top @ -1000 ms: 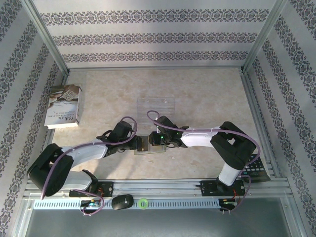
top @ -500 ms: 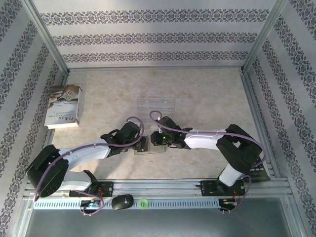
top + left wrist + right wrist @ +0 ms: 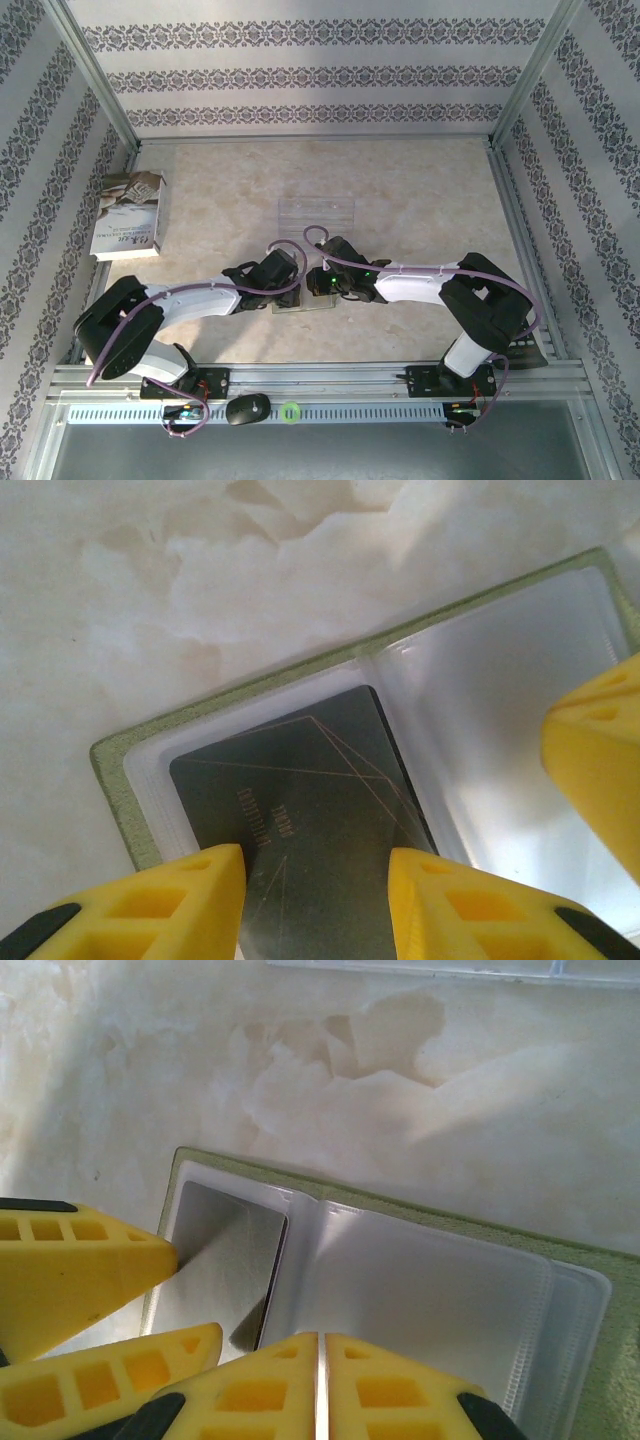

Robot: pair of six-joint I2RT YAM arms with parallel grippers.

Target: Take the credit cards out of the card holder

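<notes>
Claws of both arms meet near the front middle of the pale marble-pattern bench [image 3: 420,190]. They stand over a small folding card holder [image 3: 300,306] with a yellow-green cover, which lies opened flat with its clear plastic pockets upward. The left claw [image 3: 292,288] reaches in from the left and the right claw [image 3: 316,287] from the right, just beside each other.

In the left wrist view, the left claw [image 3: 315,865] has its two yellow fingers apart. A flat dark grey card [image 3: 290,790] lies below and between them, inside the pocket at the corner of the card holder [image 3: 112,780]. If the fingers touch the plastic, I cannot tell. One yellow finger of the right claw stands over the other half of the holder.

In the right wrist view, the right claw [image 3: 320,1350] has its fingers pressed together, with only a thin line between them. It stands over the clear pockets near the fold of the card holder [image 3: 625,1380]. The dark grey card [image 3: 225,1260] shines light grey here, and the left claw's fingers are just beside it.

The card carries thin slanted lines and a short row of small print, too fine to read. A white-grey book [image 3: 130,215] at the back left has dark letters on its cover, also not readable. A clear plastic sheet [image 3: 316,212] lies behind the claws, apart from them.
</notes>
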